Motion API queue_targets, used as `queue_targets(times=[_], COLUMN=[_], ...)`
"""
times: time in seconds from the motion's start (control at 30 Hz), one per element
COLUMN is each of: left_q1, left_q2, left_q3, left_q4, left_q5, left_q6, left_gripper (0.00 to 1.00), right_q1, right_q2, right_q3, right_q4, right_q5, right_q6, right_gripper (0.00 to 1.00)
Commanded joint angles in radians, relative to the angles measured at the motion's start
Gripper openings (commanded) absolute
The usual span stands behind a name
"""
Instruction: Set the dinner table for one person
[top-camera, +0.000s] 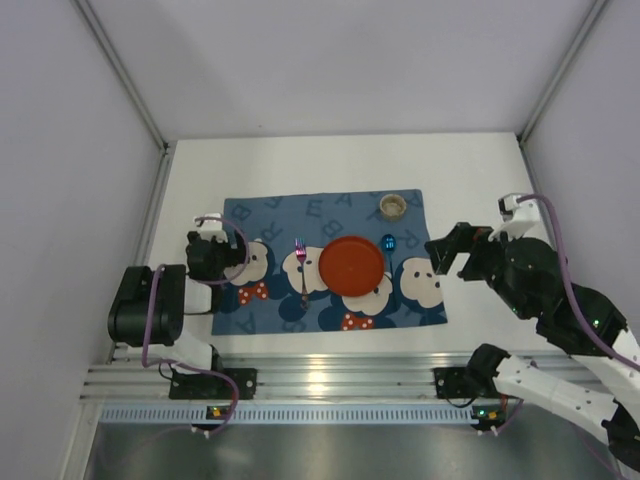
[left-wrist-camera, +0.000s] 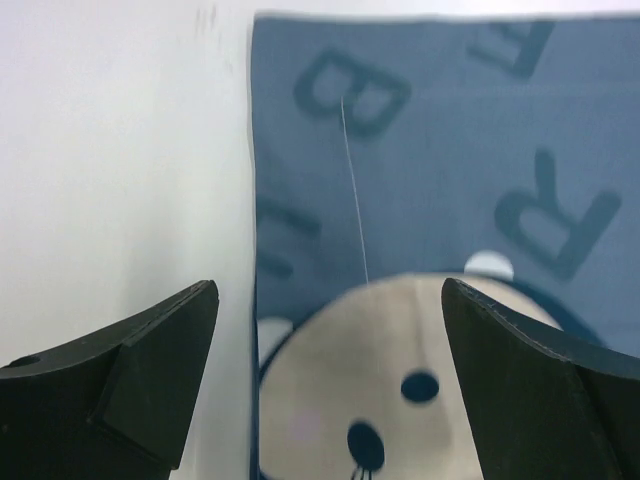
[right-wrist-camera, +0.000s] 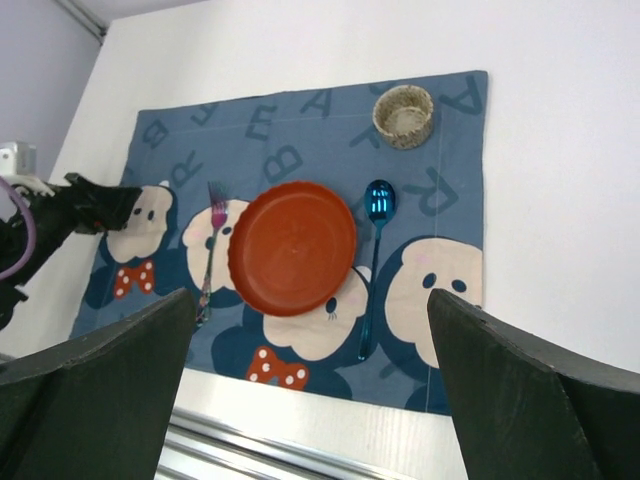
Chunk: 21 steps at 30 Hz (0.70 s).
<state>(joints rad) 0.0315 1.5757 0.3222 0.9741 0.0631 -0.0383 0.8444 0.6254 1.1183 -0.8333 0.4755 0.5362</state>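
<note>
On the dinner table (top-camera: 300, 165), white and matte, filling the enclosure floor in front of both arm bases: a blue placemat (top-camera: 262, 215) with a mouse print lies roughly centred and flat.

On the mat:
- orange plate (top-camera: 351, 266) in the middle
- pink-handled fork (top-camera: 301, 262) just left of the plate, tines pointing away from the arms
- blue spoon (right-wrist-camera: 375, 255) just right of it; whether it touches the plate rim I cannot tell
- small woven cup (top-camera: 392, 206) at the far right corner, apart from the rest

Judgement: the setting looks complete or close to it, and nothing obvious is left off the mat.

Risks from here:
- The left gripper (left-wrist-camera: 330, 300) sits over the mat's left edge. The wrist view shows the cloth border and a mouse face between the tips. A dip or a closing motion there could catch the cloth, wrinkle it, and drag the fork and plate out of line.
- The right gripper (top-camera: 437, 257) hangs at the mat's right side, near the spoon. A low sweep inward could roll the spoon or knock the cup.

Fingers:
- Left: spread wide, nothing between them. Contact with the cloth cannot be judged.
- Right: also spread wide, empty, raised clear of the mat.
</note>
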Motion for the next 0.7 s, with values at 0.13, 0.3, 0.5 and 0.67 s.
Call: queue_targets(times=[0.13,0.3,0.5,0.67], left_q1=[-0.005,-0.005,-0.005,-0.007], left_q2=[0.0,-0.002,-0.002,-0.002], left_q3=[-0.012,-0.011,-0.011,-0.011], left_q4=[0.146,0.132,0.133,0.133], left_q5=[0.006,0.006,0.006,0.006], left_q6=[0.0,-0.003,-0.002,-0.002], left_gripper=[0.99,0.99,0.99,0.99], right_q1=[0.012,0.013,0.013,0.015], right_q2=[0.016,0.077,0.212,0.373], right_q3=[-0.034,-0.008,0.234,0.564], right_q4=[0.028,0.056,0.03,-0.026], right_q5=[0.211,0.272,0.238,0.267], right_q6=[0.061,-0.027,0.008,0.056], right_gripper=[1.0,1.0,1.0,1.0])
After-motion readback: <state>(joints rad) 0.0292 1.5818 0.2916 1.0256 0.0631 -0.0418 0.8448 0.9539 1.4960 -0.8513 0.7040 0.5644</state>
